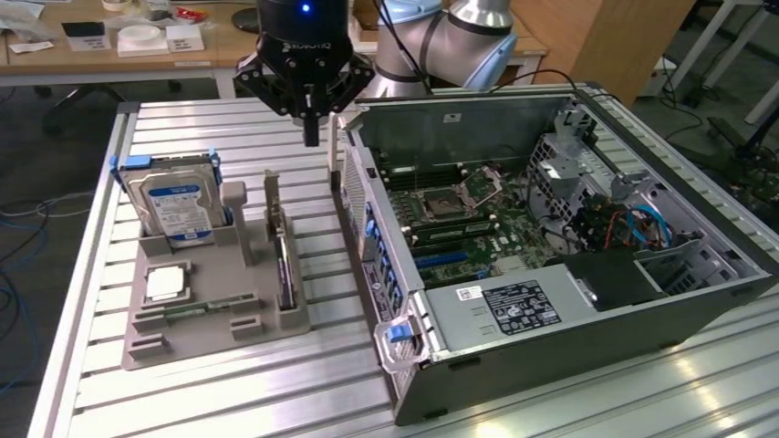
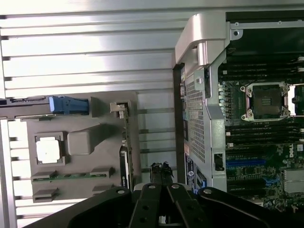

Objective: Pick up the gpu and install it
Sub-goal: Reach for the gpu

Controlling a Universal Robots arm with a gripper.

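My gripper (image 1: 312, 135) hangs shut and empty at the exterior view's upper centre, near the gpu (image 1: 284, 269), which stands edge-up in its grey holder (image 1: 195, 321), handy for grasping from above.

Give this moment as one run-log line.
gripper: shut, empty | place: above gap between grey holder and computer case | gpu: on edge in grey holder, untouched

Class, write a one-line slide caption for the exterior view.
Shut tool hovers between the open computer case and the grey holder, where the gpu stands on edge.
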